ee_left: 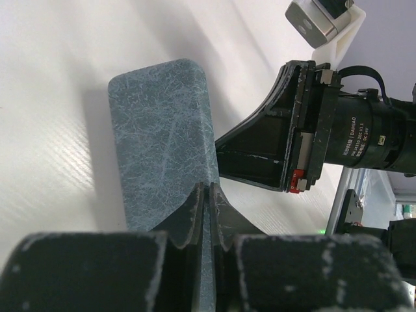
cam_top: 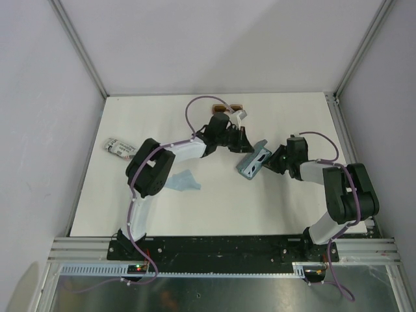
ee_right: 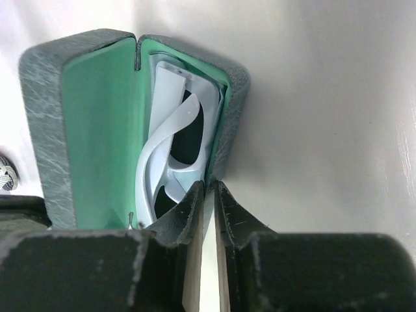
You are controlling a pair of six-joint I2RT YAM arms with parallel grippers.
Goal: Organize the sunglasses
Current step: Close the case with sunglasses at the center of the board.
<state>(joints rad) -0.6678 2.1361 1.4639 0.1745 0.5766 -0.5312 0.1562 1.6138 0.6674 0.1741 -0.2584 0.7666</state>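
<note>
**Case pinched from the right, lid pressed from the left, white pair inside**

Pressing with the shut left end effector (ee_left: 206,193) on the outside of the lid. Clenched with the right end effector (ee_right: 209,188) on the rim from the opposite side, fingertips almost facing. White pair (ee_right: 168,104) folded in the green-lined half, just ahead of the right fingertips, one temple slanting across the lenses. Hard to tell whether that temple sits below the rim.

Likely trouble:
- closing the lid onto a proud temple, jamming or bending it
- pulling unevenly and twisting the hinge
- slipping off the thin rim, letting the case flop and spill the white pair
- knocking fingers together, working this close

Brown pair (cam_top: 226,107) beyond the left end effector, close by its wrist, toward the far edge of the bench (cam_top: 292,123), not yet cased. Cloth (cam_top: 186,181) well back of it, beside the left arm. Nothing seen blocking the lid but possibly the temple.
</note>
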